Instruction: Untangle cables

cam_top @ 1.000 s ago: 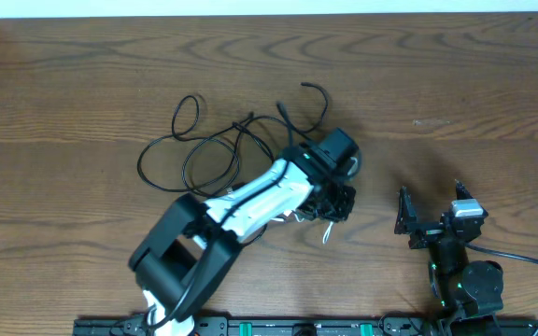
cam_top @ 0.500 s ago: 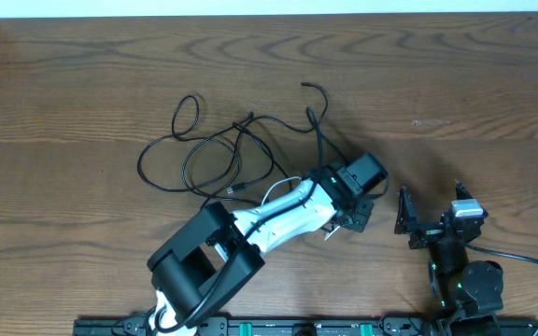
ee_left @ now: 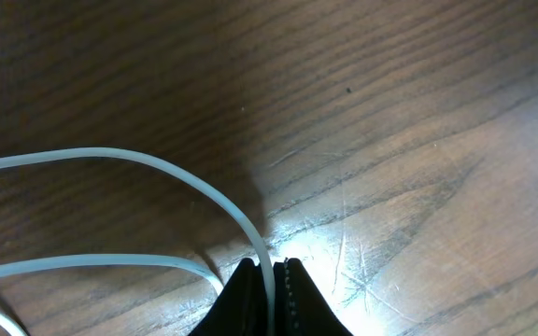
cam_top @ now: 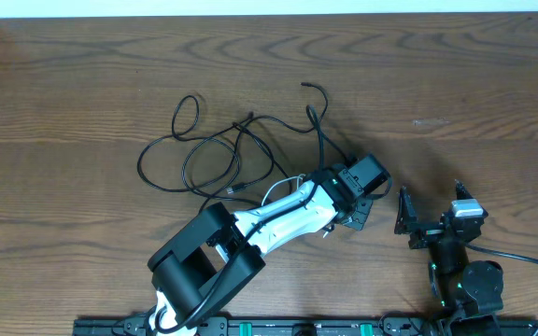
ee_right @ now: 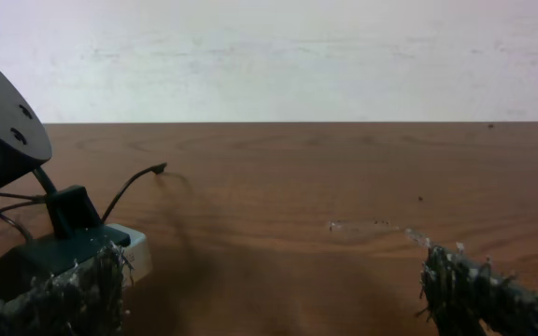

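Two fingers of the left gripper (ee_left: 271, 280) are pinched tight on the white cable (ee_left: 157, 168), which loops away from it over the table (ee_left: 418, 112). The black cables (cam_top: 236, 135) sprawl far-left of that gripper; the right gripper (cam_top: 432, 213) gapes empty on its right.

A dark brown wooden table (cam_top: 456, 75) with strong wavy grain fills the overhead view. A white wall (ee_right: 269, 56) rises behind the table's far edge. A pale scuff (cam_top: 430, 122) marks the table's right half, and fine scratches (ee_left: 353, 252) cross its surface beside a bright glare patch.
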Robot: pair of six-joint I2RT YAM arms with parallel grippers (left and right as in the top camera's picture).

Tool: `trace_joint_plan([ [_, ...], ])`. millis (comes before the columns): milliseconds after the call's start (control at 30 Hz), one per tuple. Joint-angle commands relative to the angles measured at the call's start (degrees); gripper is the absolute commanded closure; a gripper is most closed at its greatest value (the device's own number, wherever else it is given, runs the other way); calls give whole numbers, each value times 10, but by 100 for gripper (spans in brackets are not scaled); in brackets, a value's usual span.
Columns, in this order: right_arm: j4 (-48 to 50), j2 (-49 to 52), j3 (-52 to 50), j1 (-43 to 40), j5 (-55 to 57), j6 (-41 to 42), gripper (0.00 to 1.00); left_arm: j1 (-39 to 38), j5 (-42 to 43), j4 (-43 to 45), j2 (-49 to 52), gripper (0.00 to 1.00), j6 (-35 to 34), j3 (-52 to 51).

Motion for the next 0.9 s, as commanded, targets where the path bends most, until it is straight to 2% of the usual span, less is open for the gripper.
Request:
trace_joint_plan([
  [0, -2, -3, -1, -3, 4, 7, 1, 1, -10, -3, 7, 83, -1, 4],
  [67, -2, -3, -1, -3, 5, 7, 1, 1, -10, -3, 7, 60, -1, 4],
  [133, -2, -3, -1, -3, 5, 7, 1, 1, -10, -3, 7, 33, -1, 4],
  [167, -2, -3, -1, -3, 4, 7, 1, 1, -10, -2, 7, 25, -1, 4],
  [467, -2, -3, -1, -3, 4, 7, 1, 5, -7, -2, -65, 11, -1, 9],
  [600, -2, -3, -1, -3, 5, 7, 1, 21, -18, -5, -140, 10, 1, 9],
  [867, -2, -3, -1, -3, 4, 7, 1, 84, -150, -40, -279, 10, 2, 9],
])
